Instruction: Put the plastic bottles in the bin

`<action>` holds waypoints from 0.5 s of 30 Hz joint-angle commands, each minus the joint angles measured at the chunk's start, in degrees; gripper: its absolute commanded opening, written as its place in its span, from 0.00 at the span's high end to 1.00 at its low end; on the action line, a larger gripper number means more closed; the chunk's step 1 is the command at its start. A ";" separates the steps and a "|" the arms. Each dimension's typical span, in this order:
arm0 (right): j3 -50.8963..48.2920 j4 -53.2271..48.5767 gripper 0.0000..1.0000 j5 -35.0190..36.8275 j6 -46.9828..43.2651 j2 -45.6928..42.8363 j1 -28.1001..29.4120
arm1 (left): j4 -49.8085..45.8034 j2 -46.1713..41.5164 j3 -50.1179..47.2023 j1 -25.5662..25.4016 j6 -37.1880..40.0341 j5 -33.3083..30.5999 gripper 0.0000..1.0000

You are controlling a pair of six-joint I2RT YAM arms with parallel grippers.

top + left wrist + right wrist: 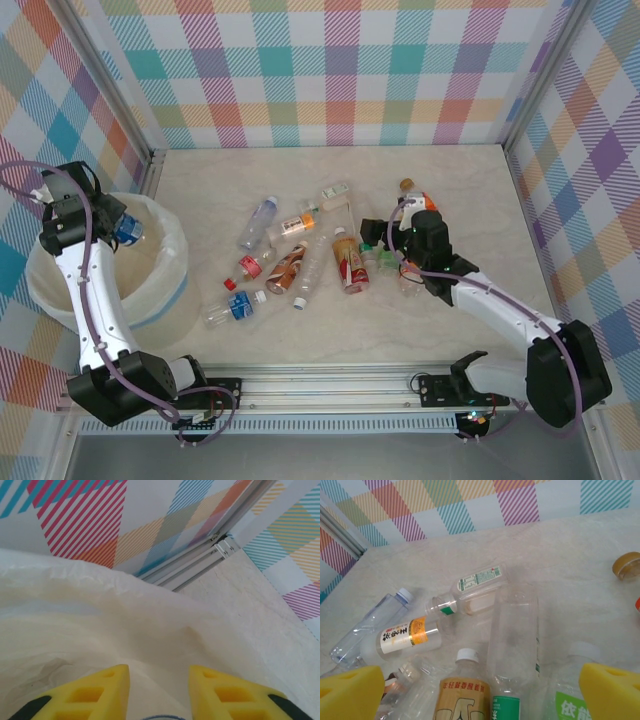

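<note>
As left gripper hangs over bin, blue-labelled bottle between fingers, grip unclear | right gripper agape

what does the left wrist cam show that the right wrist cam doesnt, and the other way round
Left wrist, not right wrist: the bin with its white bag. Right wrist, not left wrist: bottles lying loose on the table, and a brown cap at the right edge. Both: yellow fingers at the bottom, the plaid wall and the pale table.
</note>
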 commanded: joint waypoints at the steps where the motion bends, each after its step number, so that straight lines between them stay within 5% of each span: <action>1: -1.32 -1.36 0.00 0.14 1.43 -1.76 0.07 | 0.48 -2.36 -0.25 0.50 -0.66 -0.09 0.42; 9: -3.62 -5.46 0.00 -8.35 0.03 -2.36 0.07 | -4.06 -4.12 5.73 -0.45 2.14 6.28 0.22; 12: -3.02 -8.78 0.00 -5.53 2.67 -1.49 0.14 | -5.65 -5.68 7.80 -1.86 2.95 8.63 0.17; 15: -2.66 -13.60 0.00 5.23 8.14 -0.46 0.06 | -5.71 -8.19 7.68 -3.60 2.92 11.37 0.07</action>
